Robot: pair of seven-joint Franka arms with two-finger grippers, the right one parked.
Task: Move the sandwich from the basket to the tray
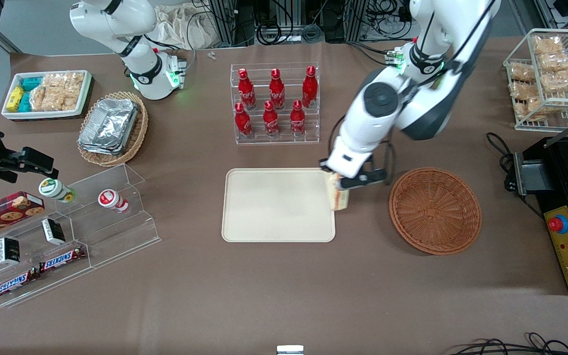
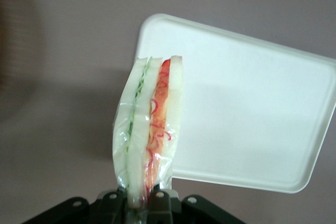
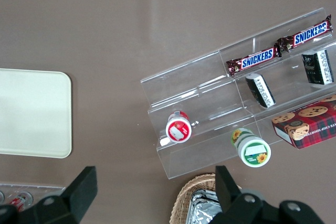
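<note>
The claw (image 1: 339, 181) hides the top of the sandwich (image 1: 341, 199), apparently over the tray's (image 1: 274, 227) rim.

A brown table (image 1: 274, 296) carries everything. The tray (image 1: 278, 205) lies at centre, and the basket (image 1: 435, 211) at its 3 o'clock. A bottle rack (image 1: 276, 102) stands at the tray's 12, a clear stepped stand (image 1: 82, 231) at its 9, a foil-tin basket (image 1: 112, 129) and white bin (image 1: 46, 94) toward 10. The gripper (image 1: 345, 183) holds the sandwich (image 1: 339, 197) over the tray's 3 o'clock edge.
</note>
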